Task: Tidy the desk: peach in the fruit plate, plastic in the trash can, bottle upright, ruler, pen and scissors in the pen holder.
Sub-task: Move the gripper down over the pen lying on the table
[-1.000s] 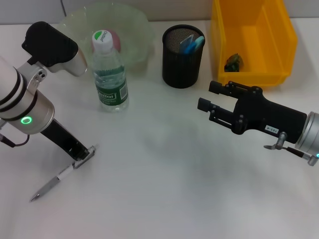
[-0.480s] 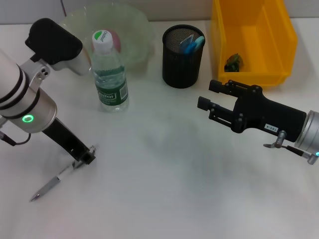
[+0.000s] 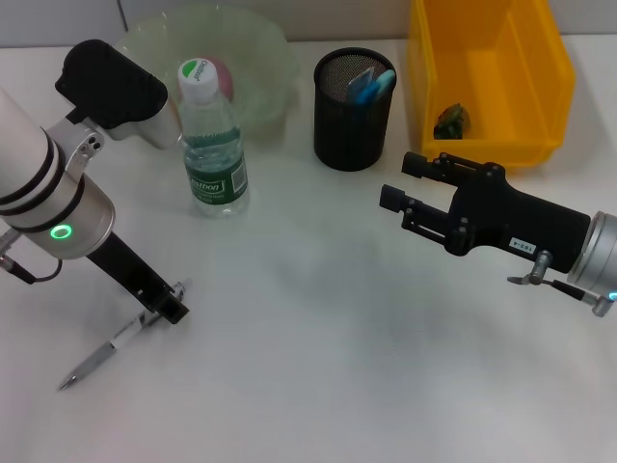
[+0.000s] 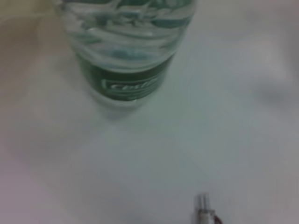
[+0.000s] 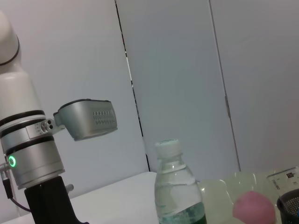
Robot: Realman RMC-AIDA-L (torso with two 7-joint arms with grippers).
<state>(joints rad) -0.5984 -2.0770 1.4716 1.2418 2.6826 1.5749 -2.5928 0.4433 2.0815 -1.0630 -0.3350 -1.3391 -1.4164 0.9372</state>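
The silver pen [image 3: 101, 355] lies slantwise on the white desk at the front left. My left gripper [image 3: 170, 309] is down at the pen's upper end [image 4: 203, 210]. The water bottle [image 3: 214, 145] stands upright with its cap on. Behind it the pink peach [image 3: 222, 72] rests in the green fruit plate [image 3: 260, 48]. Blue items [image 3: 371, 85] stick out of the black mesh pen holder [image 3: 355, 116]; I cannot tell ruler from scissors. A scrap of plastic [image 3: 450, 121] lies in the yellow trash can [image 3: 492, 145]. My right gripper [image 3: 400, 185] hovers open, holding nothing.
The bottle [image 4: 126, 51] stands just beyond the left gripper. In the right wrist view the bottle [image 5: 176, 196], peach [image 5: 252, 210] and left arm [image 5: 32, 154] stand before a grey wall. Bare desk spreads across the middle and front.
The left arm has shifted slightly right and its gripper has slid a little along the pen's upper end. The pen and the right arm have hardly moved.
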